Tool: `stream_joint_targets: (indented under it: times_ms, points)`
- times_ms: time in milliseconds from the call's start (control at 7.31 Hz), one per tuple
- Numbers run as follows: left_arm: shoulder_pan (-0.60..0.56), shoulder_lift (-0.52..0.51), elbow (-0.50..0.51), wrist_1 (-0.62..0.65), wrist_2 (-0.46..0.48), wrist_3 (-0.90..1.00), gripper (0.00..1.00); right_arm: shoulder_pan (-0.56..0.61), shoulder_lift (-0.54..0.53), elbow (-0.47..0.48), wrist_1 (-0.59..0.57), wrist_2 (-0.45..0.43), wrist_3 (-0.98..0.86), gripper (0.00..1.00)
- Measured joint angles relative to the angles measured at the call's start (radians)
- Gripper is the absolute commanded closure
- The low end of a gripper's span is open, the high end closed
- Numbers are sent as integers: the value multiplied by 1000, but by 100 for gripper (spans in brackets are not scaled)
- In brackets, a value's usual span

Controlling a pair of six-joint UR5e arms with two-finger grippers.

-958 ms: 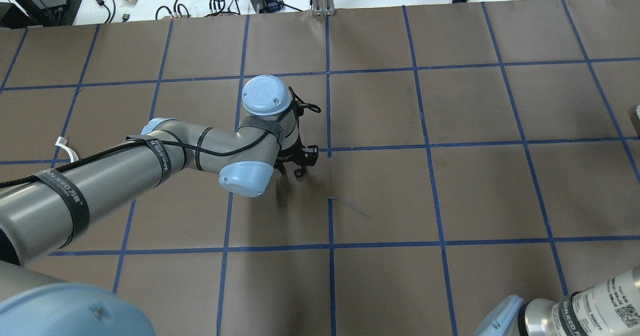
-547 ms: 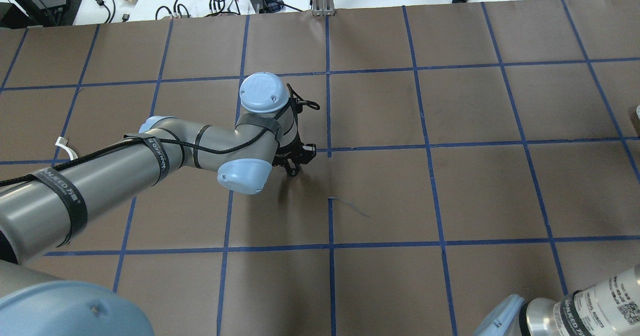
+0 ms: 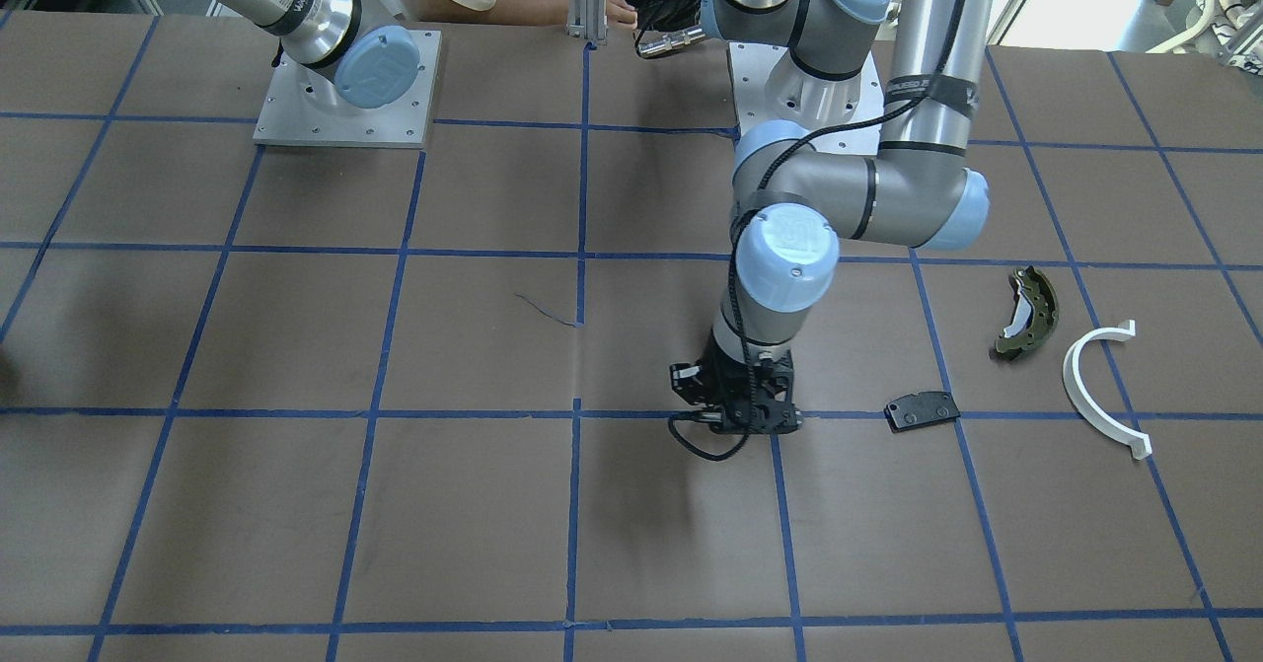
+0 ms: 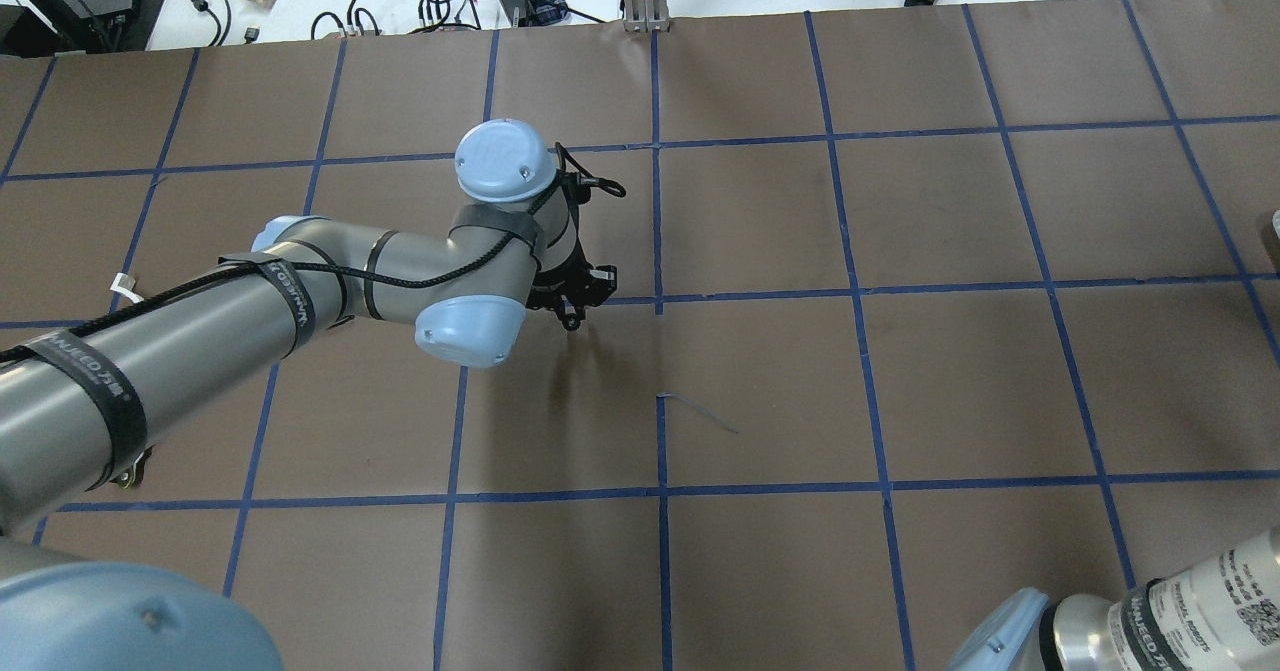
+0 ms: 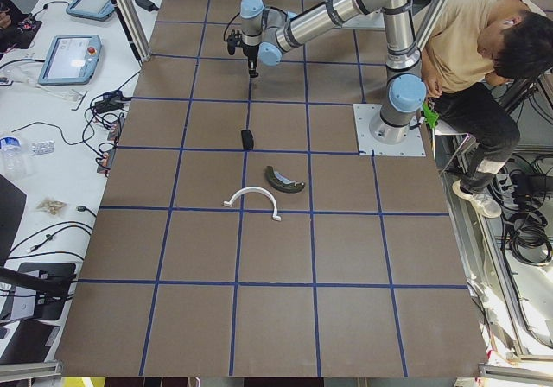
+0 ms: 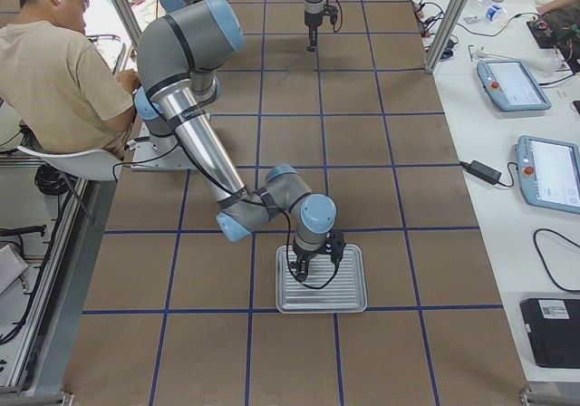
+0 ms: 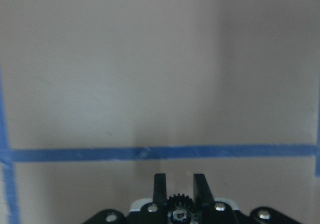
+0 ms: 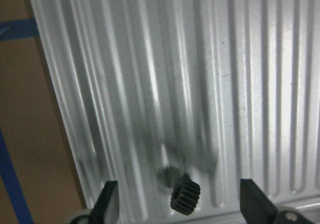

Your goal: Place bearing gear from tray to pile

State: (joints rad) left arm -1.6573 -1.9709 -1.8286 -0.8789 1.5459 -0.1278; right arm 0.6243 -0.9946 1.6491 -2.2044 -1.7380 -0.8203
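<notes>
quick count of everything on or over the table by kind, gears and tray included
gears: 2 (a gear in the left gripper, a gear at the tray)
tray: 1
brake shoe: 1
white half-ring: 1
black pad: 1
total: 6

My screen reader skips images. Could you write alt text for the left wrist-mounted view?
The left pincer grips a small black gear between its two fingers at the bottom edge. Beyond it lies brown table paper crossed by a blue tape line.
</notes>
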Motion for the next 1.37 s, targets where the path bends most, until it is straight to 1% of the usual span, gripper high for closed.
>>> stream_joint_targets:
  times_ms: [274,411,547,684,821,958,1095,1232,1368]
  points:
    - [124,26,1,-41,9,108,100,0,1,1,1,-39,0,31]
    - [177,41,-15,-51,23,184,100,0,2,2,1,-50,0,44]
    - [230,57,-39,-56,42,265,100,0,2,2,1,-54,0,46]
    - [282,72,-65,-57,69,336,100,0,3,2,1,-55,0,52]
    - [325,85,-86,-58,93,388,100,0,3,1,0,-54,1,65]
    - [366,95,-118,-53,110,462,100,0,4,1,0,-53,2,84]
    - [415,101,-155,-32,117,553,100,0,4,0,0,-51,3,100]
    - [460,104,-186,-6,117,623,100,0,4,0,1,-49,4,100]
    - [485,106,-205,7,116,655,14,0,3,-1,6,-47,3,100]
